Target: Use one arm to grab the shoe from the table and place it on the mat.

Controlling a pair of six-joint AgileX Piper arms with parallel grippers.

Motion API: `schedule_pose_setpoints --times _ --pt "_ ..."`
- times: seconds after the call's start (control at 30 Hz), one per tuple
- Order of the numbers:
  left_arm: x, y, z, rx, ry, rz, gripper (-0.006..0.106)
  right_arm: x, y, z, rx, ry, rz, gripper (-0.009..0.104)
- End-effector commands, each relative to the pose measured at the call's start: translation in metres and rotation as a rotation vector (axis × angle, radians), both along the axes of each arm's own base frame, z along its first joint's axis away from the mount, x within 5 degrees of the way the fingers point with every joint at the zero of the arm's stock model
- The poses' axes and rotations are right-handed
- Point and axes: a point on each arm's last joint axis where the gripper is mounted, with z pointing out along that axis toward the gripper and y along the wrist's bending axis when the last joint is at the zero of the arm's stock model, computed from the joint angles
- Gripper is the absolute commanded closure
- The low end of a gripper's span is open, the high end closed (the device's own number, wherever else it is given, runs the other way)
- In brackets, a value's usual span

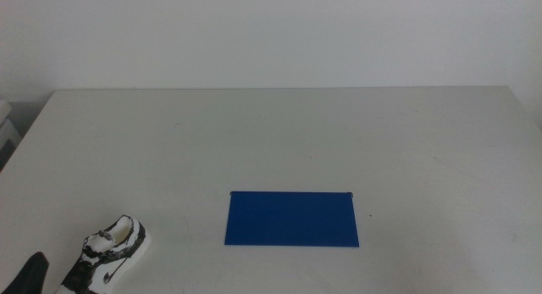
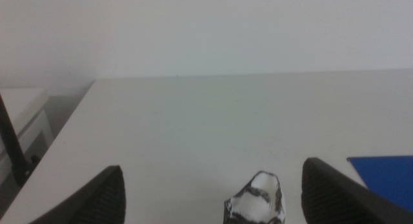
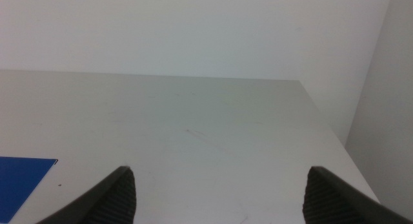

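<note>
- Left gripper [image 2: 213,204] has its jaws spread wide, holding nothing, the shoe [image 1: 108,258] between them untouched
- Shoe lies on the table [image 1: 279,141], well left of the mat [image 1: 292,219]
- Right gripper [image 3: 219,201] gapes wide, holding nothing

shoe [image 1: 106,262] on the table [image 1: 279,133] at the front left, mat [image 1: 291,218] flat on the table to its right, well apart, left gripper [image 1: 30,275] just left of the shoe

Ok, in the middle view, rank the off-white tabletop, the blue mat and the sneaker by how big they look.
1. Wide off-white tabletop
2. Flat deep-blue rectangular mat
3. Small white-and-black sneaker, partly cut off at the bottom edge
</note>
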Motion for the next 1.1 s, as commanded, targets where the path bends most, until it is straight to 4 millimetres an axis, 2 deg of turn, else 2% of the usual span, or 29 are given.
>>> schedule_pose_setpoints --times 0.0,0.3,0.47,0.63,0.8,1.07 --pt "-0.002 -0.001 0.014 -0.020 -0.130 -0.011 0.007 -0.002 -0.001 0.012 -0.025 -0.109 -0.007 0.029" --pt "0.011 -0.002 0.073 -0.020 -0.143 -0.013 0.007 -0.002 -0.001 0.012 -0.025 -0.109 -0.007 0.029" --pt "0.033 -0.004 0.114 -0.007 -0.124 -0.012 0.007 -0.002 -0.001 0.012 -0.025 -0.109 -0.007 0.029" --pt "0.053 -0.005 0.144 0.035 -0.123 -0.012 0.007 -0.002 -0.001 0.012 -0.025 -0.109 -0.007 0.029" --pt "0.064 -0.006 0.161 0.037 -0.130 -0.012 0.007 -0.002 -0.001 0.012 -0.025 -0.109 -0.007 0.029" --pt "0.064 -0.005 0.165 0.046 -0.067 0.002 0.007 -0.002 -0.001 0.012 -0.025 -0.109 -0.007 0.029"
